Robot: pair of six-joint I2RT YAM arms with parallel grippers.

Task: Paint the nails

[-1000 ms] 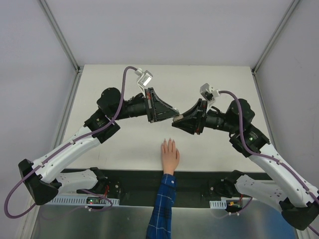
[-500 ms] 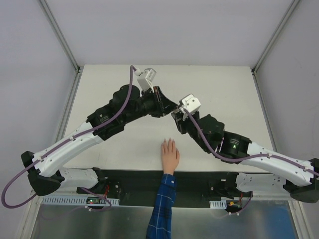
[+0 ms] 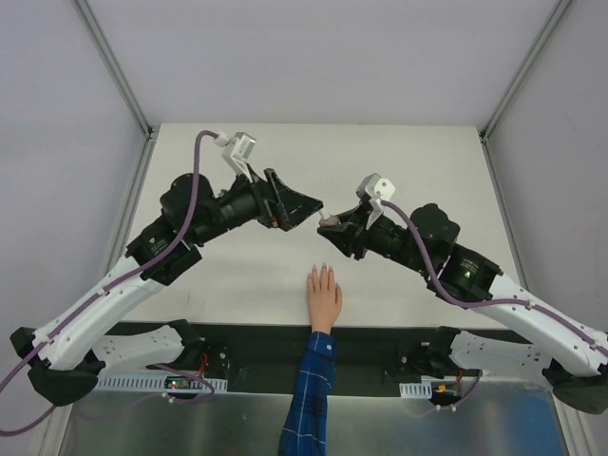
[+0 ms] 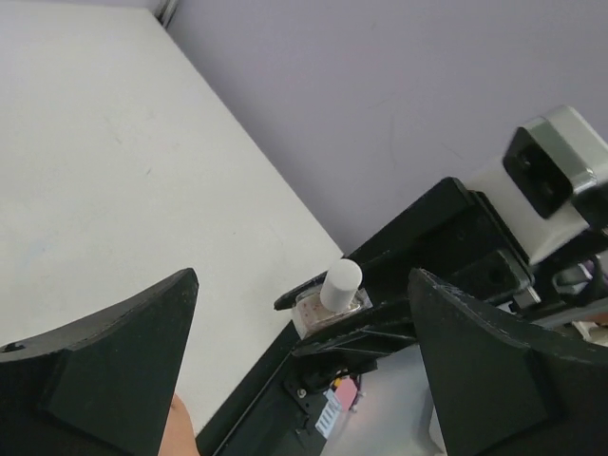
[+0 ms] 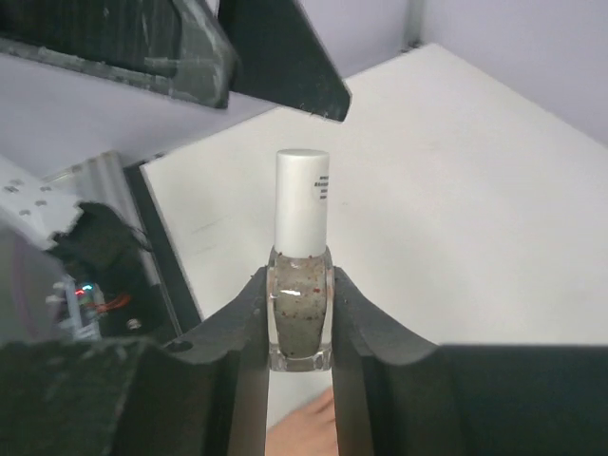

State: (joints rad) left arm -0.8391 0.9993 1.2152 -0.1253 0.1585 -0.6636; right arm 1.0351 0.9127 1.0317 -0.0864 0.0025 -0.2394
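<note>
A flesh-coloured mannequin hand (image 3: 324,296) with a blue plaid sleeve (image 3: 309,399) lies palm down at the table's near edge; its nails are pale pink. Above and just beyond the fingers, my right gripper (image 3: 331,226) (image 5: 300,290) is shut on a small glass polish bottle (image 5: 300,318) with its white cap (image 5: 302,199) on. My left gripper (image 3: 309,211) (image 4: 304,280) stands wide open a little to the left of it, with nothing between its fingers. In the left wrist view the bottle (image 4: 331,296) sits ahead of the open jaws.
The white table (image 3: 427,161) runs back to grey walls with metal corner posts. A black strip (image 3: 380,344) with the arm bases lines the near edge. In the right wrist view the left gripper's finger (image 5: 275,62) hangs above the cap.
My left gripper has opened wide and drawn back to the left, away from the bottle's cap. The right arm has shifted but stays shut on the bottle.
</note>
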